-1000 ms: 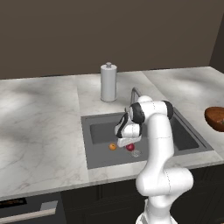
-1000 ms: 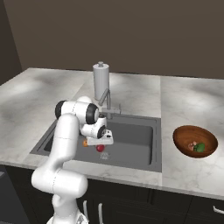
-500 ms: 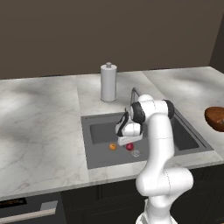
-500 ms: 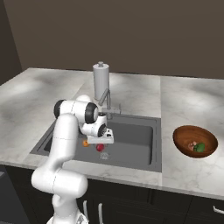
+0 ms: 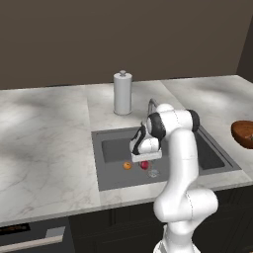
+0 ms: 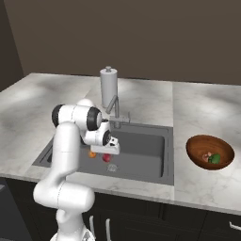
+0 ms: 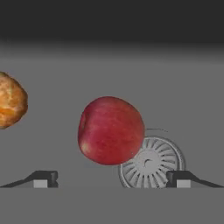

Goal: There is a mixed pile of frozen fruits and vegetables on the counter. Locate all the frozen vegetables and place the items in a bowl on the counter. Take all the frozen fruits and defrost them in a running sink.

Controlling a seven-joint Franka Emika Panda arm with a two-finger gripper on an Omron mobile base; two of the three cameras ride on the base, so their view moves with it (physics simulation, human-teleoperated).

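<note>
Apple beside orange in sink.

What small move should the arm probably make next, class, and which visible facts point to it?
Probably lift the gripper straight up out of the sink. Its jaws stand wide open, with the apple free beside the drain and the orange nearby. The bowl already holds both vegetables.

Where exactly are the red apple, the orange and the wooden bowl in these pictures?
Small round red apple (image 7: 111, 130): hand view, middle of its skin.
Small round orange (image 5: 127, 166): left base view, its centre, on the sink floor.
Shallow reddish-brown wooden bowl (image 6: 194, 147): right base view, its left rim.
</note>
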